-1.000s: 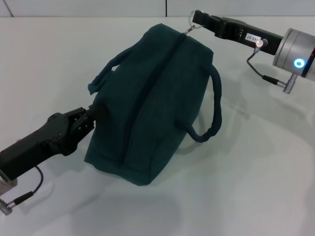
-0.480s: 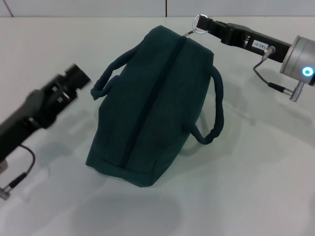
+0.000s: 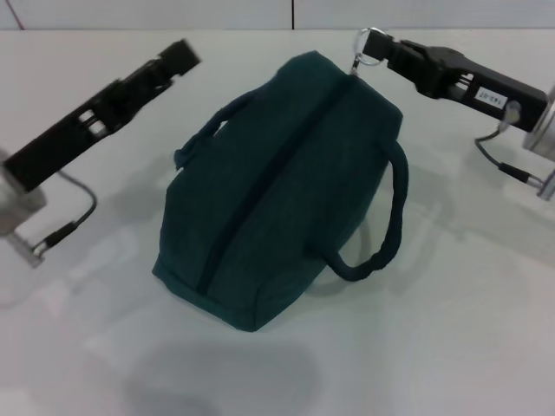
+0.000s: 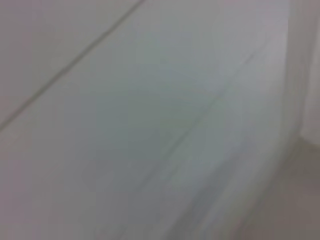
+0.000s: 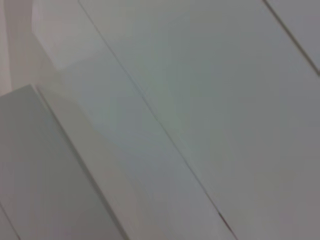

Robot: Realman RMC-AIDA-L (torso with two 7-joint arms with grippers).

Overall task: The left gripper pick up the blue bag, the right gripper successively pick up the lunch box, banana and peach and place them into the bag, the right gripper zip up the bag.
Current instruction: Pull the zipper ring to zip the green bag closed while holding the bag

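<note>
The blue bag (image 3: pixel 286 182) is a dark teal all over, plain fabric with no pattern, and its two rope handles match. The zip (image 3: pixel 270 169) runs down the middle as a darker, almost black line, ending in a silver ring by the right gripper (image 3: pixel 388 50). Both grippers are black; the left gripper (image 3: pixel 178 57) too. The table (image 3: pixel 451 329) is plain white.

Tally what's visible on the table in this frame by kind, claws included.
Blue bag: 1
Bag handles: 2
Zip ring pull: 1
Claws: 2, the left claw off the bag, the right claw at the ring pull
Total: 6
</note>
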